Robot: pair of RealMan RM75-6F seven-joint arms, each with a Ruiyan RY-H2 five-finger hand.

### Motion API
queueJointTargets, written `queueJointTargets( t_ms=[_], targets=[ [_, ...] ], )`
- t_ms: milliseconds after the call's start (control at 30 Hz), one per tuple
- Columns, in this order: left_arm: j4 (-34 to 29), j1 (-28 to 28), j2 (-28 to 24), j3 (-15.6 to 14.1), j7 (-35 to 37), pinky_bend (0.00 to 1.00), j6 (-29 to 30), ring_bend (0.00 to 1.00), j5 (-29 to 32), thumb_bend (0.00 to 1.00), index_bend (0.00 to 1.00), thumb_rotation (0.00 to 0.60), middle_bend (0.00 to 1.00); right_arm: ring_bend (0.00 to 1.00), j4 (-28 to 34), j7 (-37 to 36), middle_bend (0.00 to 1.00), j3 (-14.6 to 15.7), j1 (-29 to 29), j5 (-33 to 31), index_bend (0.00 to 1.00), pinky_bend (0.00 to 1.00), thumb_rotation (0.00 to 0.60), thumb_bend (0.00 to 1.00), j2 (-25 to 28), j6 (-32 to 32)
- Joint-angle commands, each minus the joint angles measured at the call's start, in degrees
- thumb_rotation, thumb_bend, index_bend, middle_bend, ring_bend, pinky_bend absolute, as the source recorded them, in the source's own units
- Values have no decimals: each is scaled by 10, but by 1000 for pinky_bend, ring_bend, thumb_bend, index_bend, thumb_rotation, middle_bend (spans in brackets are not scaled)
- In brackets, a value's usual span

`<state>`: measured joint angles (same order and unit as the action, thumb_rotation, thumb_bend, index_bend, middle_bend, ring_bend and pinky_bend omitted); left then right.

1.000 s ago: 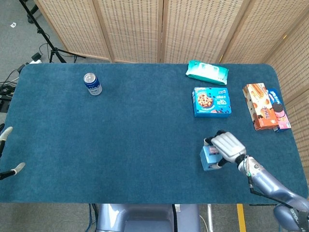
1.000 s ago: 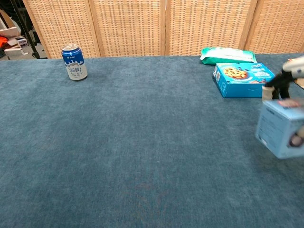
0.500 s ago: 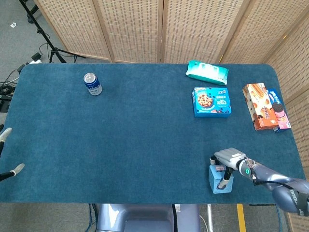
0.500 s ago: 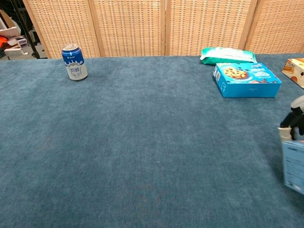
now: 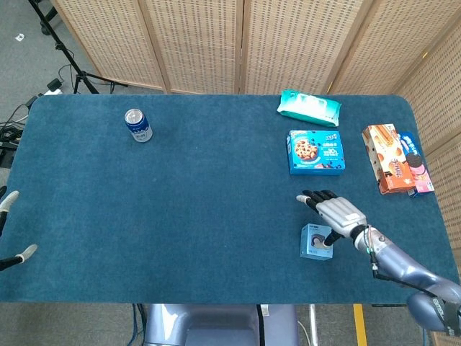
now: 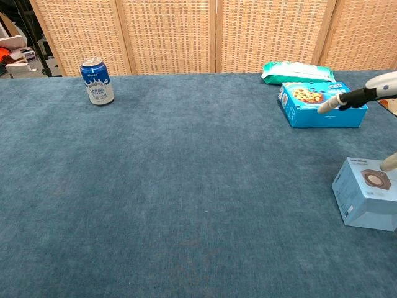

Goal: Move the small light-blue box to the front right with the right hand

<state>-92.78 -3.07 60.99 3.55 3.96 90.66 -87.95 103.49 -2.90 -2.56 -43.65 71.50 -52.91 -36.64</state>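
Note:
The small light-blue box (image 5: 315,241) stands on the blue table (image 5: 202,216) at the front right, its top face with a dark round print showing; the chest view has the box (image 6: 367,194) at its right edge. My right hand (image 5: 337,214) hovers just behind and right of it, fingers (image 6: 340,102) stretched out and spread, holding nothing. Its thumb (image 5: 328,236) reaches over the box's top face, touching or nearly so. Of my left hand (image 5: 10,197) only two fingertips show at the head view's left edge, apart and empty.
A blue cookie box (image 5: 316,152) lies behind the right hand, a teal wipes pack (image 5: 309,107) further back. An orange snack box (image 5: 387,158) and a blue packet (image 5: 416,164) lie along the right edge. A blue can (image 5: 137,125) stands at the back left.
The right hand held the box, carrying it toward the front edge and back. Now the box stands on the table and the fingers have spread off it.

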Motion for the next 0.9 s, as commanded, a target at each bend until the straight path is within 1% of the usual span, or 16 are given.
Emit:
queueJointTargets(
  t_ms=[33, 67, 133, 200, 300, 500, 600, 700, 733, 800, 867, 900],
  targets=[
    [0, 1, -1, 0, 1, 0, 2, 0, -1, 0, 0, 600, 0, 0, 14, 8, 0, 31, 75, 107, 0, 25, 600, 0, 1, -98],
    [0, 1, -1, -1, 2, 0, 3, 0, -2, 0, 0, 600, 0, 0, 7, 5, 0, 38, 90, 127, 0, 25, 600, 0, -8, -123],
    [0, 2, -1, -1, 3, 0, 3, 0, -3, 0, 0, 600, 0, 0, -10, 9, 0, 47, 111, 147, 0, 25, 600, 0, -24, -154],
    [0, 2, -1, -2, 2, 0, 4, 0, -6, 0, 0, 600, 0, 0, -32, 30, 0, 59, 129, 163, 0, 25, 600, 0, -44, -177],
    [-1, 1, 0, -4, 0, 0, 4, 0, -10, 0, 0, 600, 0, 0, -50, 39, 0, 64, 142, 170, 0, 25, 600, 0, -72, -192],
    [-1, 2, 1, -3, -2, 0, 7, 0, -11, 0, 0, 600, 0, 0, -86, 27, 0, 63, 150, 179, 0, 25, 600, 0, -113, -204],
    [0, 2, 1, -2, 0, 0, 6, 0, -8, 0, 0, 600, 0, 0, -116, 30, 0, 54, 154, 179, 0, 26, 600, 0, -142, -219],
    [0, 1, 1, -2, 0, 0, 5, 0, -7, 0, 0, 600, 0, 17, -136, 36, 11, 49, 157, 177, 0, 66, 600, 0, -160, -226],
    [0, 1, 1, -2, 0, 0, 4, 0, -6, 0, 0, 600, 0, 48, -141, 37, 35, 48, 157, 175, 0, 95, 600, 0, -165, -226],
    [0, 1, 1, -1, 0, 0, 3, 0, -6, 0, 0, 600, 0, 141, -154, 39, 118, 45, 158, 174, 24, 150, 600, 0, -176, -230],
    [-1, 1, 1, -1, 0, 0, 3, 0, -5, 0, 0, 600, 0, 244, -164, 38, 218, 44, 160, 176, 80, 210, 600, 0, -186, -235],
    [-1, 1, 1, -1, 0, 0, 3, 0, -5, 0, 0, 600, 0, 306, -169, 35, 284, 43, 162, 178, 139, 248, 600, 0, -191, -242]
  ],
)
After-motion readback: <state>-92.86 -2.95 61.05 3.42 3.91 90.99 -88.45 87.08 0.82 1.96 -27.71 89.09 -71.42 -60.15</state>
